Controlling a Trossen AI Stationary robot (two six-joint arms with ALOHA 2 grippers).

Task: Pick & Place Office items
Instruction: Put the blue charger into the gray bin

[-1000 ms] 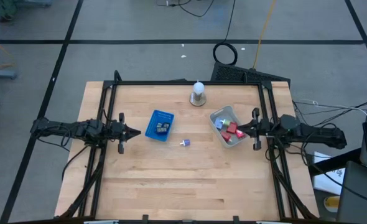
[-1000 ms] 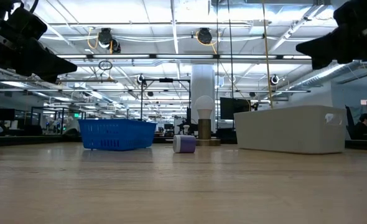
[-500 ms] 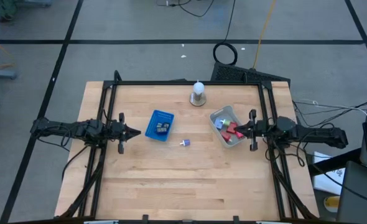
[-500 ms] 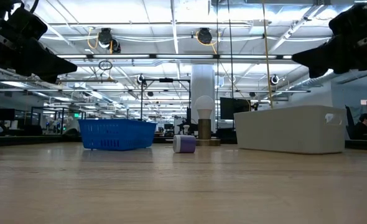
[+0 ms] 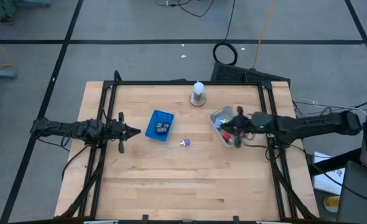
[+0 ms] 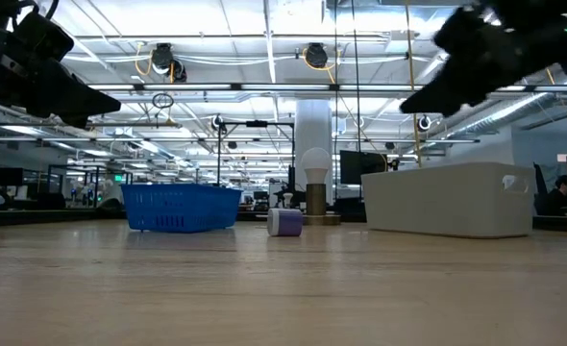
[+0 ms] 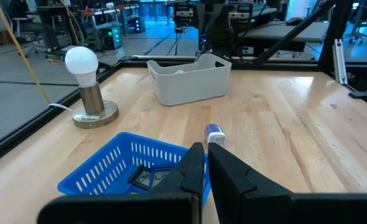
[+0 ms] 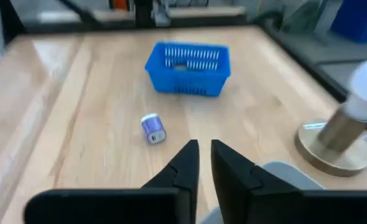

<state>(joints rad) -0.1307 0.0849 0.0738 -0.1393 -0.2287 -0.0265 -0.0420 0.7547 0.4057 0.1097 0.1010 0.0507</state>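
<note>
Table (image 5: 171, 180): basket (image 5: 160, 124), lamp (image 5: 198, 93), perhaps tray (image 5: 219, 114).

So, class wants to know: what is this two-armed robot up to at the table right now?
It is sorting small office items. The right gripper hangs over the clear grey tray, which holds red and blue blocks; its fingers are nearly together and hold nothing visible. The left gripper waits shut beside the blue mesh basket, which has dark pieces in it. One purple-white bit lies loose on the table.
</note>
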